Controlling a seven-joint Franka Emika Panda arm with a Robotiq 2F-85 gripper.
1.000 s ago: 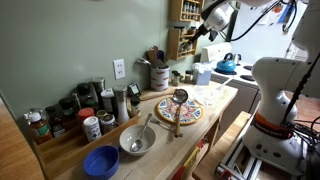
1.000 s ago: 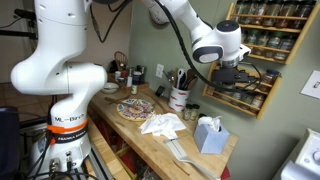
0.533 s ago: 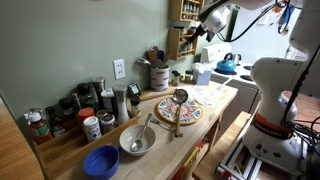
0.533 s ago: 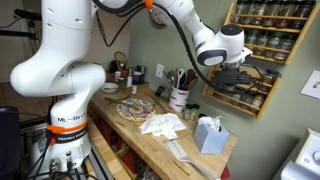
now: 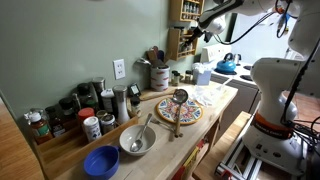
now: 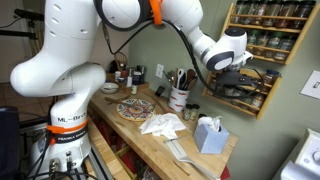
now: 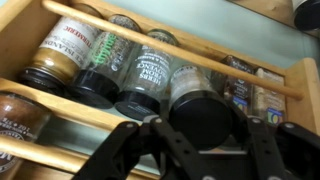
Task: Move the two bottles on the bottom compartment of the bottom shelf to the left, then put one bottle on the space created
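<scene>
Approach is the change: over the last second the gripper (image 6: pixel 236 84) has closed in from 9 o'clock on the spice rack (image 6: pixel 272 40) and now sits against its lower tiers, about level with the bottom compartment (image 6: pixel 258 100). I judge that the reach is over and the next move has not begun.

In the wrist view the jaws are either side of a dark-lidded jar (image 7: pixel 200 105) at 6 o'clock. I cannot tell whether either one touches it. I also cannot tell for certain that this row is the lowest tier.

That jar is round with a black cap and is tilted, not yet down behind the wooden rail (image 7: pixel 160 45). Its neighbours (image 7: pixel 148 72) are packed close at 10 o'clock, each touching the next, so there is little free room that way. Smaller jars (image 7: pixel 262 92) crowd in at 2 o'clock.
</scene>
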